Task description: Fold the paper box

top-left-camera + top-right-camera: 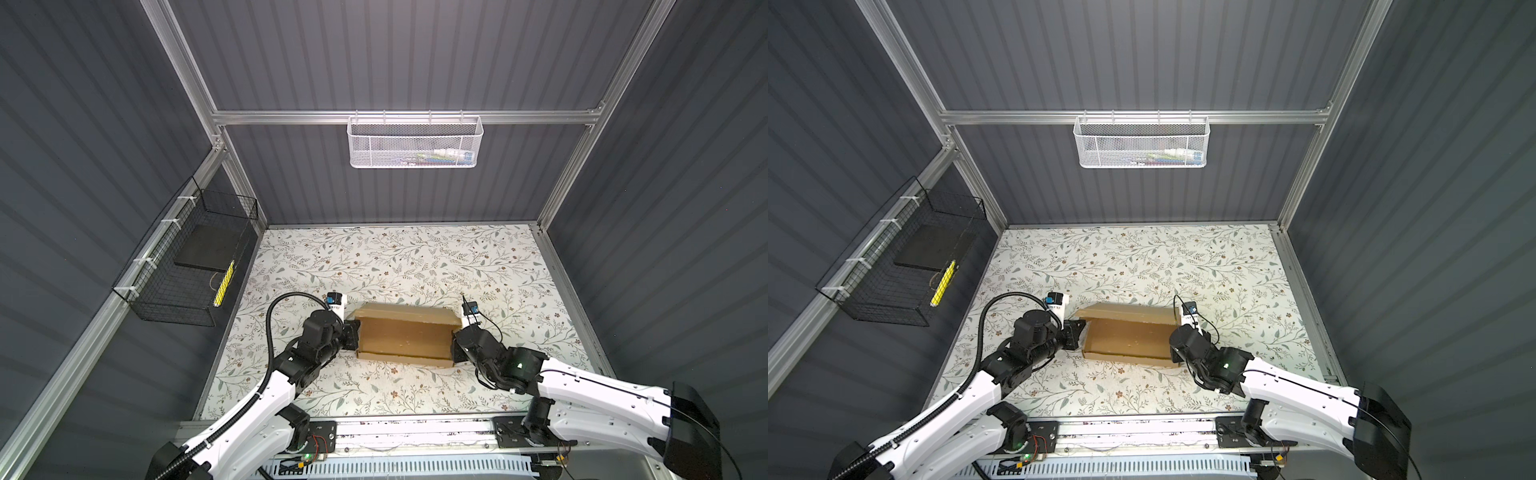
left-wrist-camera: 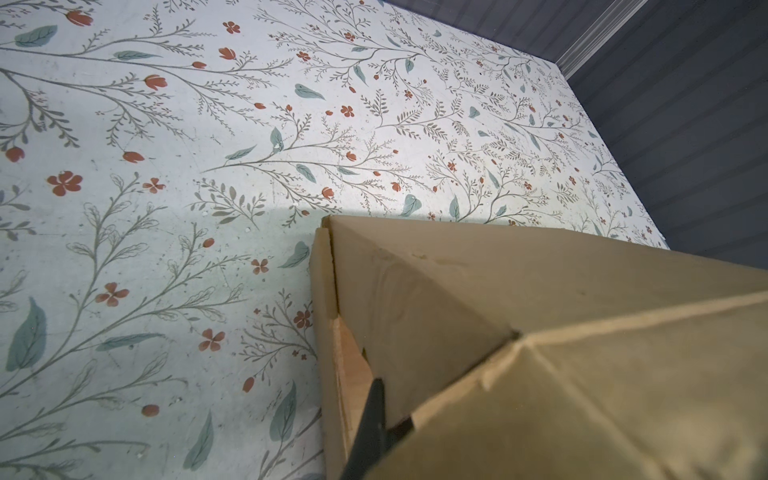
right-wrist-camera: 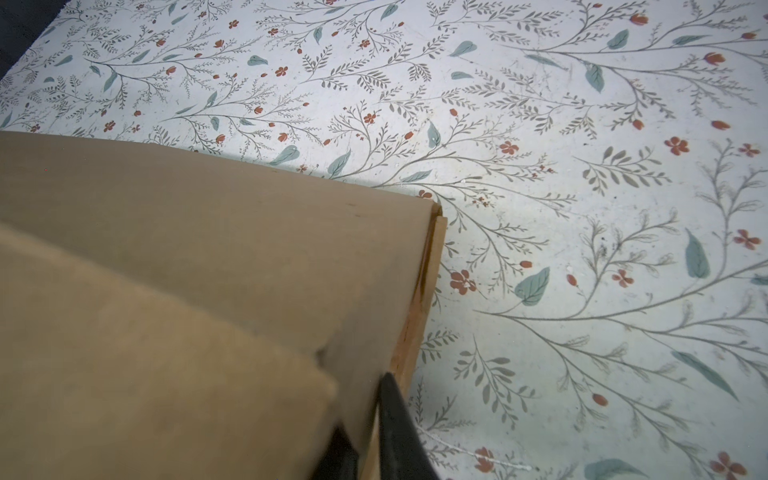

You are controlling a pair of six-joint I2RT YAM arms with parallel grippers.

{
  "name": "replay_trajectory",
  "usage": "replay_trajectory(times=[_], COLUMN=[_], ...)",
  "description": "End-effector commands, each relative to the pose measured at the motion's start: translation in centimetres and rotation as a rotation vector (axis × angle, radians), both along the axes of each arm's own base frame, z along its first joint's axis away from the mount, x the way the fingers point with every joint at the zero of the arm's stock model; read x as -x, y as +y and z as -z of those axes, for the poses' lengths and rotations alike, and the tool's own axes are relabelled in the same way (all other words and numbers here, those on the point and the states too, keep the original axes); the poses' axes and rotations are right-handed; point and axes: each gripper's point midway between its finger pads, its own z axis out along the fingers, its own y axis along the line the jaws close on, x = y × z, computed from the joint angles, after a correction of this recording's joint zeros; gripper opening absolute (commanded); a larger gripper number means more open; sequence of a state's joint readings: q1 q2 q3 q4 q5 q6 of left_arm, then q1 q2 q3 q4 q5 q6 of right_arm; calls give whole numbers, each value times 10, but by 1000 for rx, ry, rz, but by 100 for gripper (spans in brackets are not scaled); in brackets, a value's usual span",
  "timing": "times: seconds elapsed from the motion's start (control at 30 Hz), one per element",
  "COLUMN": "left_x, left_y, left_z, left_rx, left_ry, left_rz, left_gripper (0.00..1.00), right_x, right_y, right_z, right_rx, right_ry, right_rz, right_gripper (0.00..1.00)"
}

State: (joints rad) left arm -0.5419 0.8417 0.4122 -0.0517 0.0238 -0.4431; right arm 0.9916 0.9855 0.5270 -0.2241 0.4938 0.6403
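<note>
Brown cardboard fills the middle of this scene: the paper box (image 1: 405, 334) sits towards the near side of a floral-patterned table (image 1: 374, 257), lengthwise between two robot arms. Its walls stand up and the lid is still up along the far side, though in both top views the lid looks like a bent strip with the brown inside showing in front of it, and a strip of the front wall shows along the near edge.

The left gripper (image 1: 353, 332) is at the box's left end. Seen from its wrist camera, it is closed, with one dark finger (image 2: 370, 411) slipped into the gap between the side wall and the lid's side flap; it seems to be pinching that flap. The right gripper (image 1: 457, 345) is at the opposite end, nearly closed, with cardboard between its two dark fingers (image 3: 399, 428).

The step in hand appears to be closing the lid, with each gripper guiding a side flap down inside an end wall. The next move probably calls for both ends to go down evenly so that the flaps slide in without buckling, and then for the front edge to be seated.

The box is open to view and looks empty. A white mesh basket (image 1: 374, 141) hangs on the back rail and holds a few small coloured items, too blurred to name. A black wire basket (image 1: 174, 307) on the left wall holds a dark flat slab (image 1: 208, 249) and a thin yellow stick (image 1: 223, 282).
</note>
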Motion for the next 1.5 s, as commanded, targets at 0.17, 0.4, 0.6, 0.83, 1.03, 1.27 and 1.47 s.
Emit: replay_trajectory(times=[0.17,0.4,0.6,0.83,1.03,1.27,1.47], left_x=[9,13,15,16,16,15,15], left_y=[10,14,17,18,17,16,15], left_z=[19,22,20,19,22,24,24], left_rx=[-29,-29,-24,-33,-41,-48,-55], left_ry=[50,49,40,35,43,47,50], left_rz=[-34,-45,-54,-53,-52,-49,-43], left_gripper=[0,0,0,0,0,0,0], right_x=[3,8,17,33,41,47,49], right_y=[-5,-6,-1,2,-7,-20,-33], right_z=[-4,-4,-8,-12,-10,-13,-21], right_rx=[-13,-15,-33,-50,-53,-58,-59], right_ry=[-39,-43,-66,-80,-86,-105,-130], right_rz=[11,-3,-47,-104,-92,-81,-62], right_gripper=[27,34,42,49,51,55,56])
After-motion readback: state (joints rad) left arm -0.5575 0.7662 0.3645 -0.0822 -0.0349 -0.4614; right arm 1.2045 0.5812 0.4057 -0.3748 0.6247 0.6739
